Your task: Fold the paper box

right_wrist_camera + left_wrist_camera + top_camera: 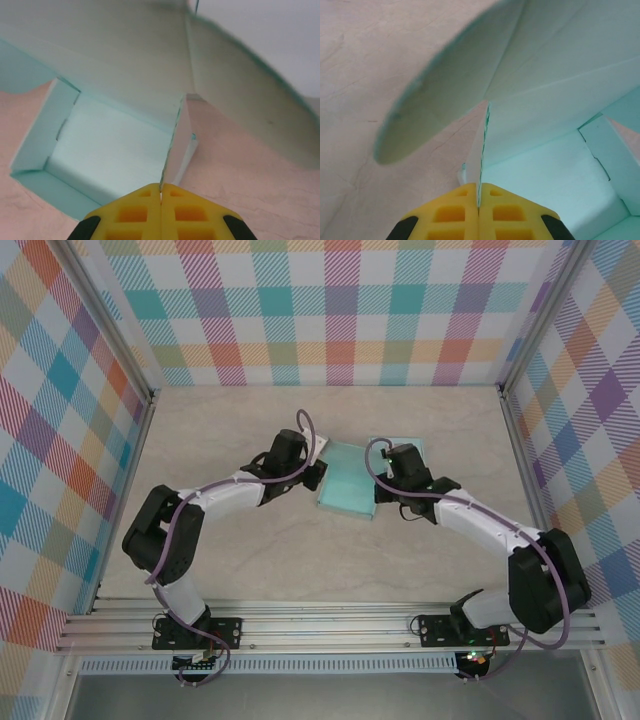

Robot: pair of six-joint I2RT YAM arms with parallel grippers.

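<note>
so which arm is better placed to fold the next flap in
Near even: the left end effector and right end effector are each shut on a side wall of the paper box. I'd lean right, since a loose flap lies just past it in the top view.

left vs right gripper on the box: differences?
The left gripper pinches the left wall of the paper box; right gripper pinches its right wall. The left rounded flap shows left of the left gripper; the right rounded flap, right of the right gripper. Both are shut on an upright edge.
</note>
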